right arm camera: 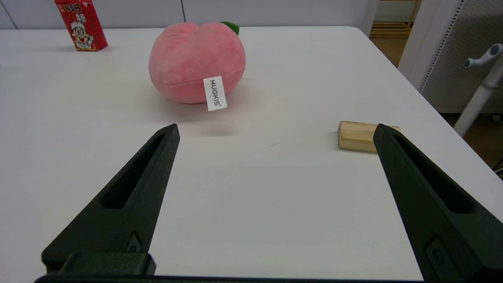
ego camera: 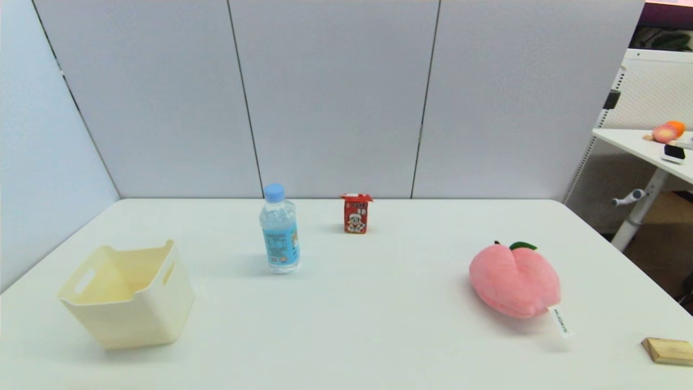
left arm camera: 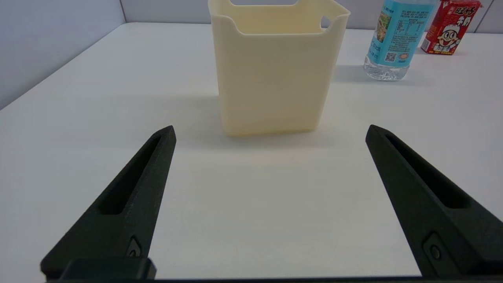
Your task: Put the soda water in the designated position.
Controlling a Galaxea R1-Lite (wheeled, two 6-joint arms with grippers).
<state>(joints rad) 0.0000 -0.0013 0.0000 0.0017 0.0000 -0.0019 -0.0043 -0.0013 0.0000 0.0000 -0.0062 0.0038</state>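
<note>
1. A cream bin [ego camera: 127, 295] stands near the left on the white table [ego camera: 346, 325].
2. The left gripper [left arm camera: 269, 131] hovers low, near side of the bin, jaws wide apart and empty.
3. The soda water [ego camera: 279, 229] stands upright, left of centre, untouched.
4. A red carton [ego camera: 355, 213] stands farther back, to its right.
5. A peach plush [ego camera: 513, 280] lies on the right.
6. The right gripper [right arm camera: 275, 129] hovers near it, jaws wide apart, empty.
7. A wood block [ego camera: 668, 350] lies near right.

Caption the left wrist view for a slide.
Open left gripper faces a cream bin; soda water and red carton stand beyond.
</note>
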